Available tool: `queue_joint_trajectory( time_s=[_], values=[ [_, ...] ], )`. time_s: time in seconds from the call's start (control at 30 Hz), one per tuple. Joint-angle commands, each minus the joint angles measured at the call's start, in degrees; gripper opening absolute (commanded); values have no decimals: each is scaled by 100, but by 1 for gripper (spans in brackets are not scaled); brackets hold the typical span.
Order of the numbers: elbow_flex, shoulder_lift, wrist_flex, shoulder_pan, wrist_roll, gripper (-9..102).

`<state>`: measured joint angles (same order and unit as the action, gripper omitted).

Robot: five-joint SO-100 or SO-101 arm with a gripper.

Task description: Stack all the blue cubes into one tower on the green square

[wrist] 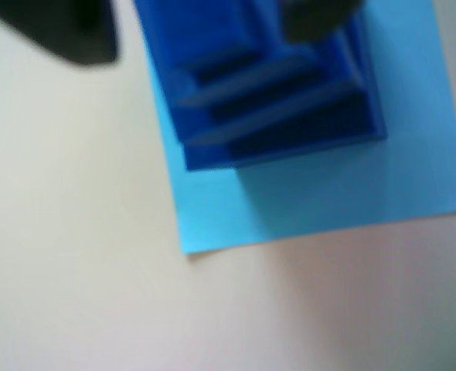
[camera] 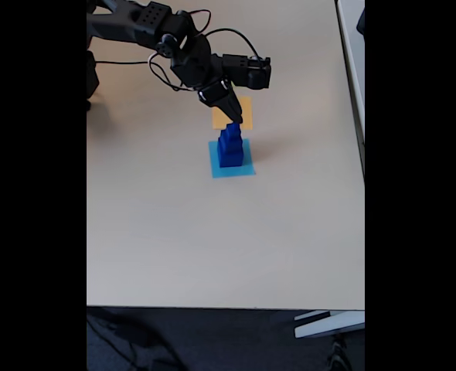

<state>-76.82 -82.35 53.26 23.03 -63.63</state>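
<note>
In the fixed view the arm (camera: 147,27) is seen reaching from the upper left, bent down over mid-bench, with the tool (camera: 232,117) set at the top of the tower (camera: 229,145). Whether its fingers are spread or pinching the top cube cannot be told. The tower is stood on a light-blue square (camera: 232,168); an orange square (camera: 219,116) is partly hidden just behind it. In the wrist view the stepped tower (wrist: 274,100) is shown blurred, between two dark fingers (wrist: 73,31), on the light-blue square (wrist: 328,201). Bare bench (camera: 174,239) is left on every side, its edges well apart from the tower.
</note>
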Motion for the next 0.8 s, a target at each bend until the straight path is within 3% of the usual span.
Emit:
queue_joint_trajectory(
  time_s=[0.0, 0.77],
  values=[
    [18, -53, -97, -18, -97, 11],
    [-202, 18, -132, 18, -141, 14]
  ],
)
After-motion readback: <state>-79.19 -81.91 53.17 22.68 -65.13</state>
